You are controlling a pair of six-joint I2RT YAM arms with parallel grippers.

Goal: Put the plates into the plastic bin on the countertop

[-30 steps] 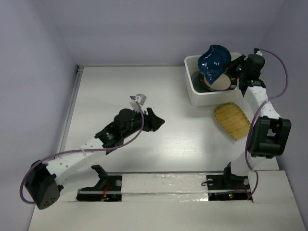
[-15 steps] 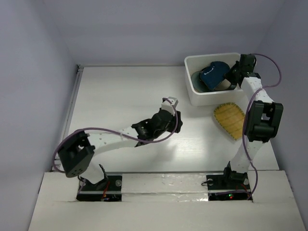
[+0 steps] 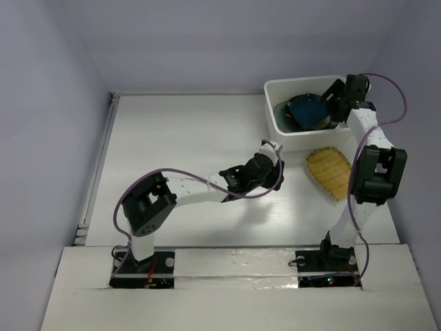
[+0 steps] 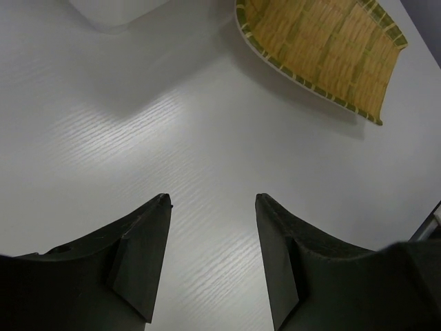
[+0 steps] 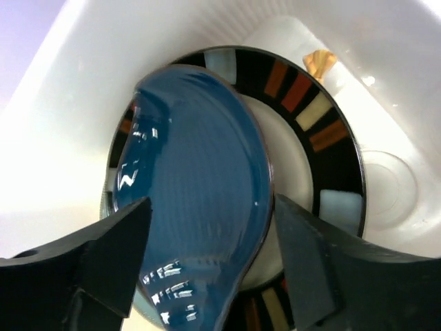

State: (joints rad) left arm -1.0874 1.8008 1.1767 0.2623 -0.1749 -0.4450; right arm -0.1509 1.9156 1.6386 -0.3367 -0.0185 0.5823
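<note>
blue plate (image 5: 200, 207) now lying flat in bin (image 3: 296, 142), right jaws spread, left jaws spread

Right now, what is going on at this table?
The right arm hangs over the plastic bin, jaws open; the dark blue plate rests inside on a dark-rimmed plate. The left arm, jaws open and empty, reaches toward the woven bamboo plate, which lies on the countertop near the bin.
</note>
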